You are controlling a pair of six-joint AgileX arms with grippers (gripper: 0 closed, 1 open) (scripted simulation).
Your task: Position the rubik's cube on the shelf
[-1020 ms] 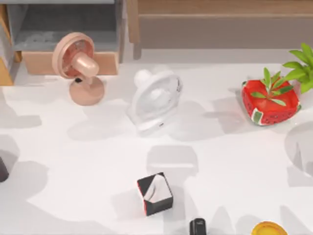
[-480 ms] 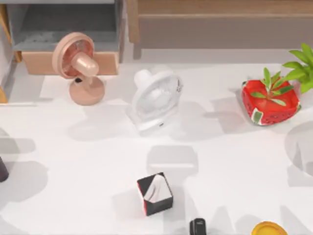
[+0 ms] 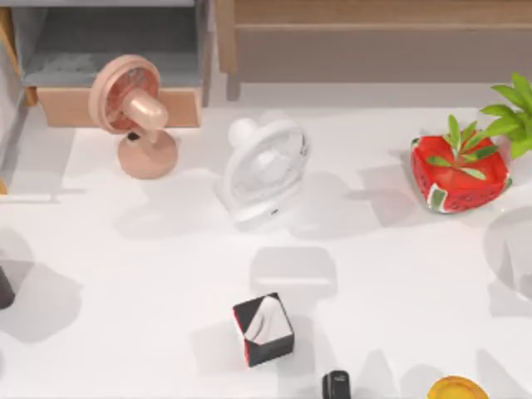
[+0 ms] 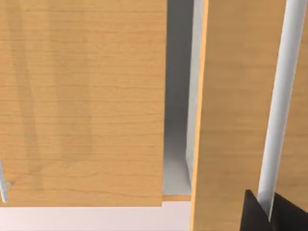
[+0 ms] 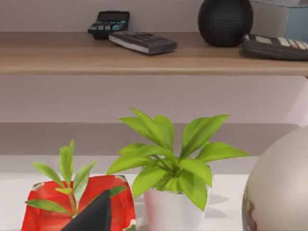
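shelf [image 3: 374, 33]: at the tabletop's [image 3: 374, 274] back edge, behind the white fan [image 3: 264, 170].
box [image 3: 263, 328]: in front of the fan.
end effectors: grip state cannot be told.

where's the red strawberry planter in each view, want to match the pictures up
Top view: the red strawberry planter stands on the white table near its right side, in front of the shelf.
Left wrist view: not in it; wooden panels face this camera.
Right wrist view: low in the picture, beside the white-potted plant, below the shelf plank.
Shared landmark: the white-potted plant, next to the planter in top and right wrist views.
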